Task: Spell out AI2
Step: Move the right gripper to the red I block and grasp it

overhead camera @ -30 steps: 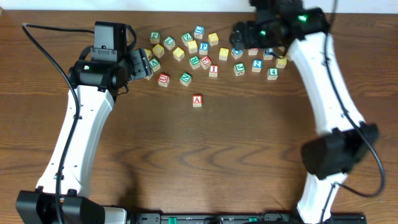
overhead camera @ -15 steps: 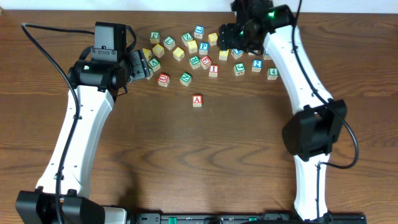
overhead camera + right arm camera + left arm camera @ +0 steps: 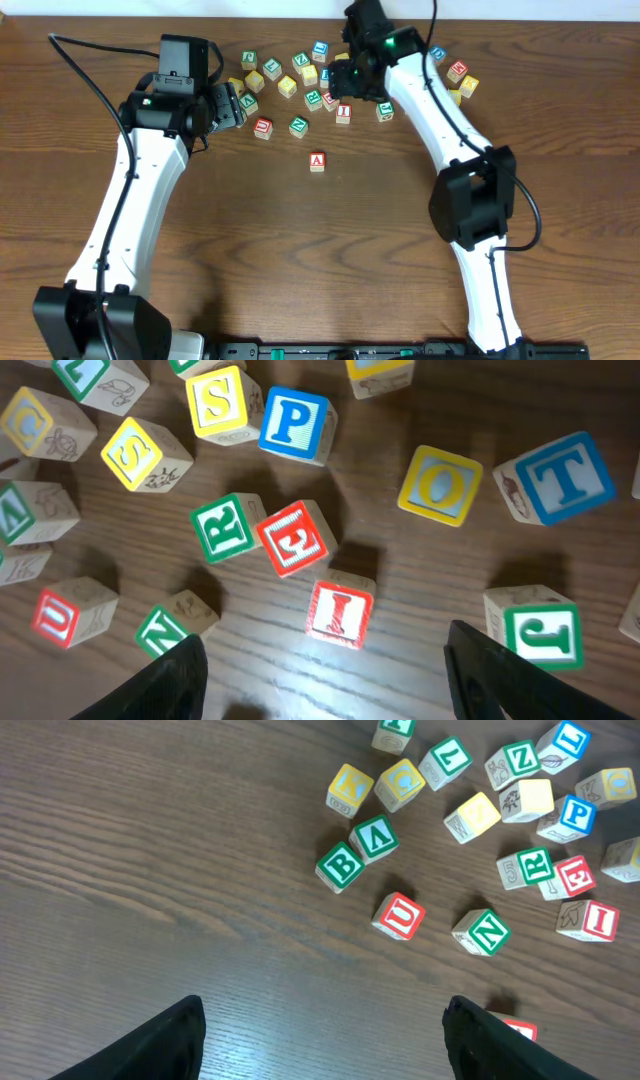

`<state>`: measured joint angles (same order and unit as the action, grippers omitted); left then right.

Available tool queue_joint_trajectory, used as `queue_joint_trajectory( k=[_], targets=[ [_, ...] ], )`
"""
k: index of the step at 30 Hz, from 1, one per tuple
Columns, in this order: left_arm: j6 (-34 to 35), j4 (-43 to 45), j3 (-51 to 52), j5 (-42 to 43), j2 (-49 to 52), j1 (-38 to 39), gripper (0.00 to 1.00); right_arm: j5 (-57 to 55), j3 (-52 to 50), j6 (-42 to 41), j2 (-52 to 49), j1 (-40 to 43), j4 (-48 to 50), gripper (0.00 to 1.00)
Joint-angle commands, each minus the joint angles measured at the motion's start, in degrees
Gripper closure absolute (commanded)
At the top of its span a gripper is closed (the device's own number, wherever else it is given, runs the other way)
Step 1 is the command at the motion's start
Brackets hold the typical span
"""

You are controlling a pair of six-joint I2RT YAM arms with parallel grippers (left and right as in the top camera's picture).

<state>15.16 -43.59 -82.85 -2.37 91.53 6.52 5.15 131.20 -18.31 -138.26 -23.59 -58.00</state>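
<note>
The red A block [image 3: 317, 161] stands alone on the wooden table, in front of the block cluster. Its edge shows by my right finger in the left wrist view [image 3: 520, 1030]. The red I block [image 3: 343, 112] sits at the cluster's front edge, and in the right wrist view [image 3: 340, 612] it lies just ahead of my jaws. My right gripper [image 3: 345, 90] [image 3: 325, 655] is open and empty above the I block. My left gripper [image 3: 232, 105] [image 3: 320, 1020] is open and empty at the cluster's left side. I cannot make out a 2 block.
Many letter blocks crowd the back of the table: red U [image 3: 262, 127], green N [image 3: 298, 126], green B [image 3: 340, 866], green R [image 3: 226, 527], red E [image 3: 295, 538], blue P [image 3: 294, 424]. A few blocks [image 3: 458, 71] lie at the far right.
My right arm has swung left across the cluster, from the right-hand blocks to above the I block. The left arm has barely moved.
</note>
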Motion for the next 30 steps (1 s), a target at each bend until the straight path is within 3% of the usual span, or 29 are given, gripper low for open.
queue_joint_trajectory(
  k=[1, 18, 27, 30],
  targets=[
    [-0.5, -0.31, -0.52, -1.31, 0.33, -0.13, 0.25, -4.24, 1.11, -1.6, -2.29, -1.99, 0.83, 0.29],
    [-0.5, -0.94, -0.52, -1.31, 0.33, -0.13, 0.25, -9.53, 1.05, -6.82, -7.67, -3.06, 1.11, 0.42],
    [-0.5, -0.96, -0.52, -1.31, 0.33, -0.13, 0.25, -9.53, 1.05, -6.97, -8.81, -3.19, 1.62, 0.58],
    [-0.5, -0.96, -0.52, -1.31, 0.33, -0.13, 0.25, -9.55, 1.03, -6.95, -8.81, -3.19, 1.62, 0.59]
  ],
)
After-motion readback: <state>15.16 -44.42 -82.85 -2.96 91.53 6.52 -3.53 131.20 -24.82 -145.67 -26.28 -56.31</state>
